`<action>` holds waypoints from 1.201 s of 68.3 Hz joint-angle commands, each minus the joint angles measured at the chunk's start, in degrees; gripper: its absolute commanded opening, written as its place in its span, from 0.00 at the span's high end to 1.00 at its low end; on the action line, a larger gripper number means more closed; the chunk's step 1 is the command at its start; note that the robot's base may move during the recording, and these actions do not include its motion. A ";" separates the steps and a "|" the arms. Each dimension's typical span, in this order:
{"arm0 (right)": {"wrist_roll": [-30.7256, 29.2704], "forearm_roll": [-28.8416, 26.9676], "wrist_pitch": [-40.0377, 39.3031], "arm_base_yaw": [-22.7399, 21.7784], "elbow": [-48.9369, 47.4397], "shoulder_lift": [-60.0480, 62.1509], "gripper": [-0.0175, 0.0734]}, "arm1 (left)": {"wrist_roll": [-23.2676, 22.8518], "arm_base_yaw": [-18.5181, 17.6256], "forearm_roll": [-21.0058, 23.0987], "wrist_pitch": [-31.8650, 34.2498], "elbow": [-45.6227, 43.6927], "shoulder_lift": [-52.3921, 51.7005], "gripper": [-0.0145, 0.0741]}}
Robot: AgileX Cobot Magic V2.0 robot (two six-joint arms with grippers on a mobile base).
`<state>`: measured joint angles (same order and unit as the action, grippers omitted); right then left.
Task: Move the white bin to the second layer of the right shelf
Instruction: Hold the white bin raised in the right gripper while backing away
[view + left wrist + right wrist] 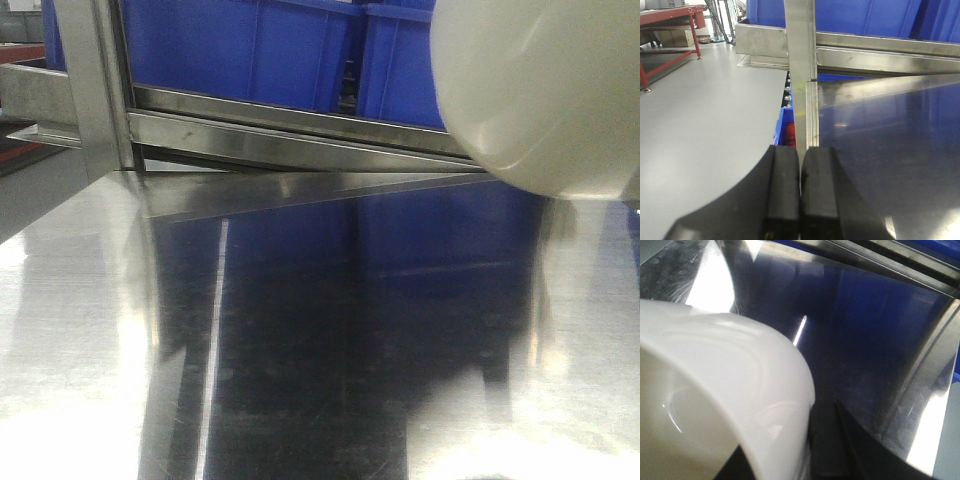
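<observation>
The white bin (pixel 540 90) fills the top right of the front view, above the shiny steel tabletop (pixel 300 330). In the right wrist view the white bin (pixel 715 390) is tilted. My right gripper (pixel 785 450) is shut on its wall, with one dark finger (pixel 830 440) outside the wall and the other inside. My left gripper (pixel 800 165) is shut and empty, over the table's left edge in front of a steel post (pixel 800 40). The right shelf second layer is out of view.
Blue crates (pixel 250 50) stand on a rack behind a steel front rail (pixel 300 115) at the table's far edge. A steel upright (pixel 95 90) rises at the far left. Another blue crate (pixel 782 125) sits below the table. A red bench (pixel 670 15) stands on the grey floor.
</observation>
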<state>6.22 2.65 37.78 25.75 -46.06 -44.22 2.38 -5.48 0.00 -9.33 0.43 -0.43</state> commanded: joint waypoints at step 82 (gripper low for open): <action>-0.11 0.47 -5.41 -0.22 -1.72 0.54 0.75 | -0.18 -0.45 0.00 4.90 2.11 -0.81 0.74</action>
<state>6.11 2.77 37.78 25.75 -46.06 -44.22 2.38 -5.48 0.00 -9.33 0.43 -0.43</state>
